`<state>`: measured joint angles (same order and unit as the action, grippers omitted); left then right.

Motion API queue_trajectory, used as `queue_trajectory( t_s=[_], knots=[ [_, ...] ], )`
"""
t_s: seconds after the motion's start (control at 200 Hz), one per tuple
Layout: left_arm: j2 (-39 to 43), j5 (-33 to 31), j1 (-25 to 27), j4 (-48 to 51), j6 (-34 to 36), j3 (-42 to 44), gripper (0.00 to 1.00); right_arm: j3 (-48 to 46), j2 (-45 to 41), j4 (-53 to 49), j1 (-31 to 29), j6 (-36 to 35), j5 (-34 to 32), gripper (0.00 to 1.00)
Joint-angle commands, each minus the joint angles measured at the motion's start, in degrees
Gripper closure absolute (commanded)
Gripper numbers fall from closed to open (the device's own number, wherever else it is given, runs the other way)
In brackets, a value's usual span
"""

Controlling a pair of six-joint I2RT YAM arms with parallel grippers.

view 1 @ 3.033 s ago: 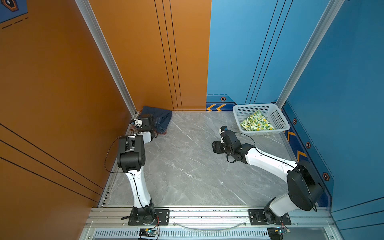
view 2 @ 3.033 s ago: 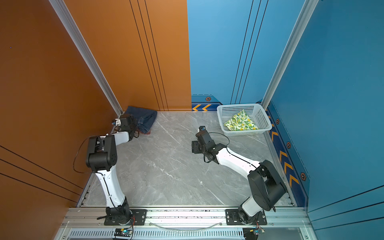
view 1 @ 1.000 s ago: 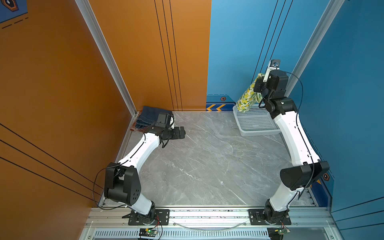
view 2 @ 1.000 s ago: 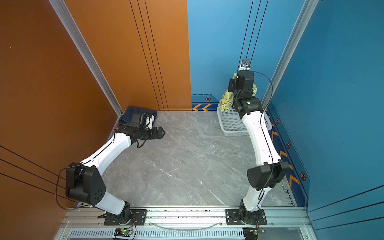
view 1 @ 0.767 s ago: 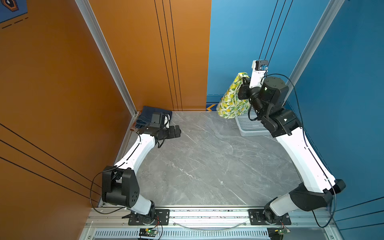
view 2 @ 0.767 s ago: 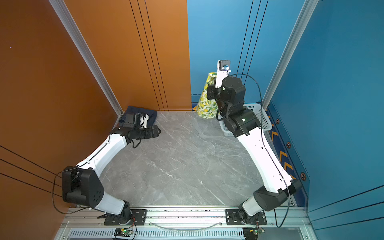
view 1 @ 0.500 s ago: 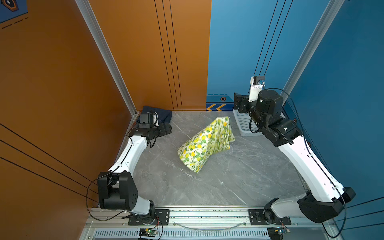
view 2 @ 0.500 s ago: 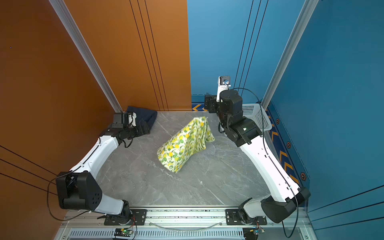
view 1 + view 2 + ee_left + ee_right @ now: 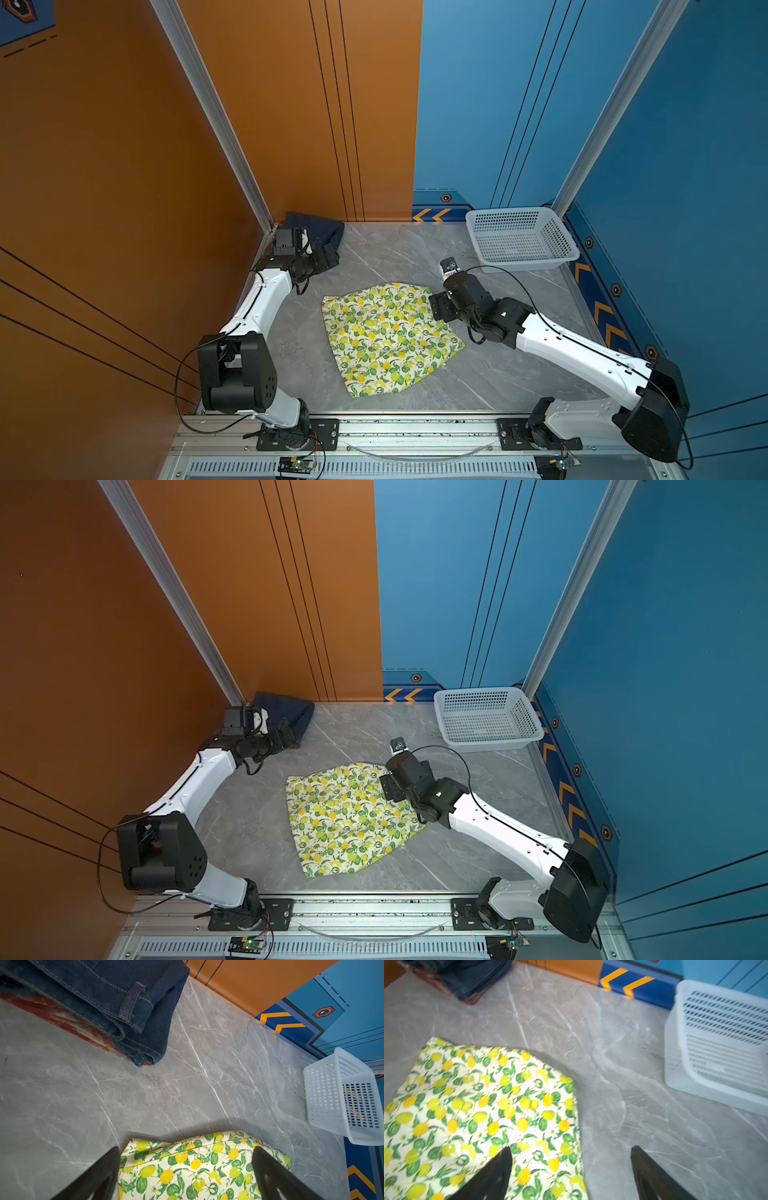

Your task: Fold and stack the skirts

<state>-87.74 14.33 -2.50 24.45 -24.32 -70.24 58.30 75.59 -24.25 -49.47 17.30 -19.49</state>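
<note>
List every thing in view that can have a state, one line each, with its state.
lemon skirt: spread out on the table, unfolded, not held
denim skirt: folded, lying on the plaid skirt in the far corner
plaid skirt: under the denim skirt, only an edge shows
basket: upright, empty
left gripper: open, holding nothing
right gripper: open, holding nothing, at the lemon skirt's edge
</note>
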Motion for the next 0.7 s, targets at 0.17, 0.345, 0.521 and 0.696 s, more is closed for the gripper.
queue_trajectory(
  t_s=[0.17, 0.345, 0.521, 0.696],
  knots=[
    [-2.44, 2.37, -0.40, 0.87, -1.08, -0.49, 0.00, -1.57, 10.94, 6.76, 2.77, 5.37, 5.69, 0.10],
    [-2.83, 2.37, 0.30, 0.88, -0.95, -0.43, 0.00, -1.14, 20.29, 16.06, 10.36, 5.12, 15.84, 0.10],
    [-3.61, 2.76, 0.48, 0.87, -0.93, -0.67, 0.00, 2.78, 28.55, 21.85, 13.54, 2.63, 25.57, 0.13],
    [-3.89, 2.97, 0.22, 0.87, -1.13, -0.84, 0.00, 4.32, 27.24, 24.12, 14.06, -1.32, 33.61, 0.96]
  ],
)
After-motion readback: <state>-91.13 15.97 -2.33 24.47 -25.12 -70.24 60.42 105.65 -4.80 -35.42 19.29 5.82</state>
